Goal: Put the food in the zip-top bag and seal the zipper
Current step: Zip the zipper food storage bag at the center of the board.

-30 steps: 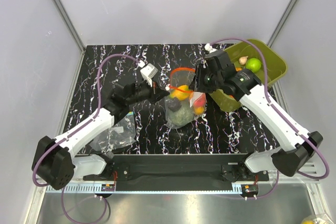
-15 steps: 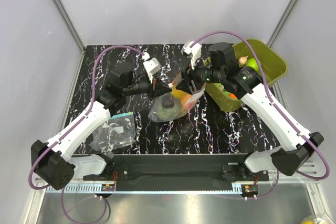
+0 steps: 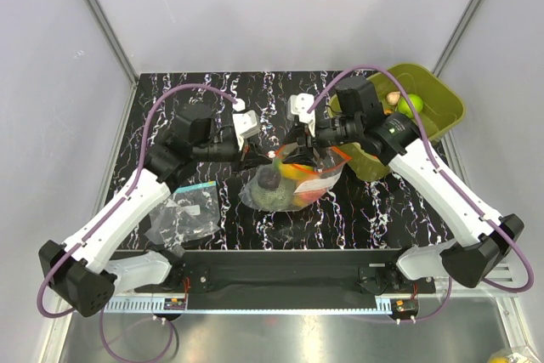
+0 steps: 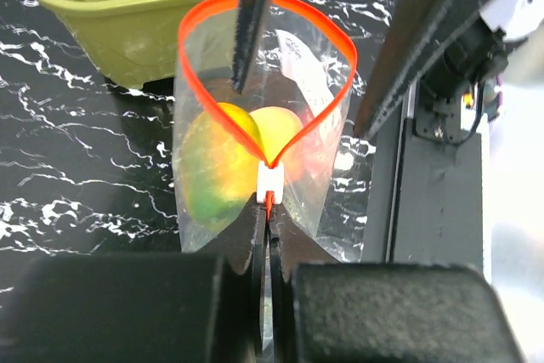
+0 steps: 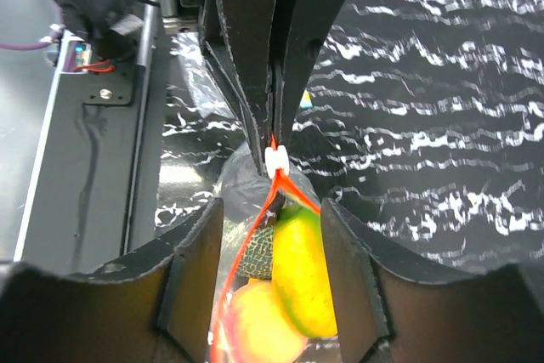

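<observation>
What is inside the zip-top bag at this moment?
Through the bag, a netted melon, a yellow-green fruit and an orange fruit show. Anything beneath them is covered.

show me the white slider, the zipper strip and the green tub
white slider (image 4: 269,183), left wrist view, its centre
zipper (image 4: 181,53), left wrist view, left side of its loop
olive-green tub (image 4: 110,31), left wrist view, its near wall

Left fingers (image 4: 127,308) partly hide the zip-top bag (image 4: 316,155).
</observation>
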Tool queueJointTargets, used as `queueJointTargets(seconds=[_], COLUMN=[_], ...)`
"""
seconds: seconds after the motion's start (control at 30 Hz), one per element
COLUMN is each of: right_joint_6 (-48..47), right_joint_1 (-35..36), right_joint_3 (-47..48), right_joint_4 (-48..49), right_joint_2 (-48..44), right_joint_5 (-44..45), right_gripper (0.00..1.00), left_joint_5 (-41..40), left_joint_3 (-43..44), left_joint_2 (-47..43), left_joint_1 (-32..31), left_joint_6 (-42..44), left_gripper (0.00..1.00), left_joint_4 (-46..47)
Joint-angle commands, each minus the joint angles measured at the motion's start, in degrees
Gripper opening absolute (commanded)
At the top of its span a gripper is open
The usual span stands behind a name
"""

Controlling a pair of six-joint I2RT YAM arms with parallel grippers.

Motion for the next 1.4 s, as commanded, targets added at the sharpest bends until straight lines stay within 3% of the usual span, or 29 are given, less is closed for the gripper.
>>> queueJointTargets(seconds=[0.0,0.77,0.93,1.13,1.37], right_joint_6=[-2.81,0.27,1.32,0.19,-0.17], right_joint_1=[0.09,5.19,5.28,5.19,5.28], right_joint_3=[2.79,5.43,5.96,6.22,3.24], right_joint_4=[0.79,2.11,2.28,0.79,1.49], right_joint_2=[-0.79,5.80,6.68,7.30,5.28], right_joint_5=[-5.54,-2.91,-2.91,-1.86,0.78], right_gripper=[0.55,0.45,0.32,0.00,0.00], left_joint_5=[1.80,2.07,2.33,1.46,-3.64], left_joint_3=[3.38,4.70,4.26,4.35,-0.82], left_joint_2=[-2.72,-3.16,-3.33,-3.51,-8.24], left_joint_1=[-0.47,-0.47,-0.55,-0.47,0.14], left_joint_6=[5.79,8.70,8.09,8.17,4.84], left_gripper=[0.00,0.00,0.00,0.00,0.00], left_joint_4=[-1.35,-4.87,-4.52,-4.43,1.71])
